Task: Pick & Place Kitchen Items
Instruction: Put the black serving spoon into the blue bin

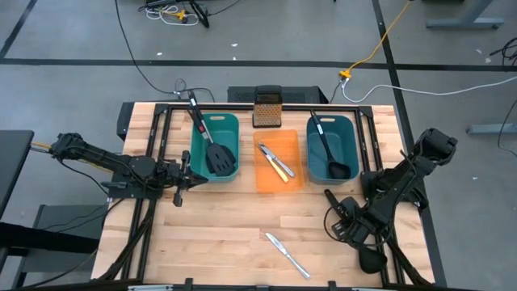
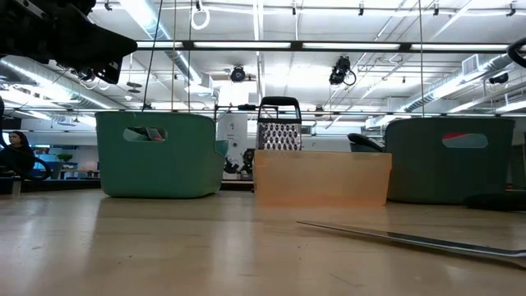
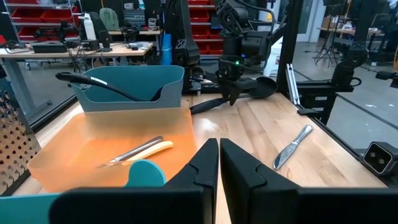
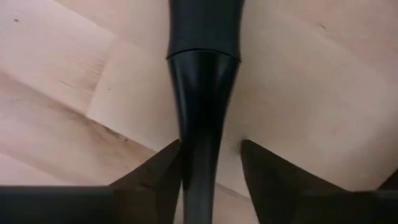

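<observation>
A black ladle point(image 1: 370, 259) lies on the table at the near right, its handle point(image 4: 202, 93) running between the fingers of my right gripper point(image 1: 345, 217), which is open over it. My left gripper point(image 3: 219, 163) is shut and empty, beside the near corner of the left teal bin point(image 1: 202, 129). That bin holds two black slotted spatulas point(image 1: 220, 158). The orange bin point(image 1: 275, 184) holds slim knives point(image 1: 275, 160), one yellow-handled. The right teal bin point(image 1: 349, 137) holds a second ladle point(image 1: 331, 158). One silver knife point(image 1: 287, 255) lies flat on the table near the front edge. My right gripper comes at the ladle from above, its fingers on either side of the handle point(image 4: 200, 155) and across it. One finger point(image 4: 163, 169) lies against the handle's side. The other finger point(image 4: 261, 163) stands apart, with wood showing in the gap. The ladle rests on the table.
An upright metal box grater point(image 1: 266, 109) stands behind the orange bin at the far edge. The three bins stand in a row across the far half. Bare wood lies in the near middle around the loose knife point(image 2: 411, 238). A person sits far off in the room point(image 2: 16, 152).
</observation>
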You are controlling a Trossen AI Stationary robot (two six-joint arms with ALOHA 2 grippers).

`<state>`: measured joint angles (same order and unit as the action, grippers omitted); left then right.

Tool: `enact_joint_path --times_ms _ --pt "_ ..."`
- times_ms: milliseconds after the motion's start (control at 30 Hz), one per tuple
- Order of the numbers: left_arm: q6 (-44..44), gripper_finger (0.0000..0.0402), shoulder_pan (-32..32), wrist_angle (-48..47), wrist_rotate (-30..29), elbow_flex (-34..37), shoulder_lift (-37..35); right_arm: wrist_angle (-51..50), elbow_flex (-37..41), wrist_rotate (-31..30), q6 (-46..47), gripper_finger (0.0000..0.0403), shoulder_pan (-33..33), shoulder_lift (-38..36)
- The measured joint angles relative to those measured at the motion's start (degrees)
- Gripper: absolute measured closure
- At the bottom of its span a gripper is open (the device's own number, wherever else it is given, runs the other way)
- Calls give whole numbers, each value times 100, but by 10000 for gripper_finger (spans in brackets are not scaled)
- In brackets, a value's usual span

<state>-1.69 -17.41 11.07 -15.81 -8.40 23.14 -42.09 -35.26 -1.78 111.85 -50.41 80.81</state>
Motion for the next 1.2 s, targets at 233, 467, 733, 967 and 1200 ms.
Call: enact_joint_path --times_ms 233,467,733,967,1200 --pt "-44 381 0 0 0 0 0 -8 19 106 -153 336 2 -4" --pt "-50 381 0 2 0 0 0 129 -278 107 -806 336 0 16" --pt "-66 381 0 2 0 0 0 370 -779 -1325 -2400 336 7 -167" --pt "-66 381 0 2 -2 0 0 453 -914 -2578 -3651 336 -35 -967" --pt "-66 381 0 2 0 0 0 759 -669 -3827 -4672 336 -232 -2050"
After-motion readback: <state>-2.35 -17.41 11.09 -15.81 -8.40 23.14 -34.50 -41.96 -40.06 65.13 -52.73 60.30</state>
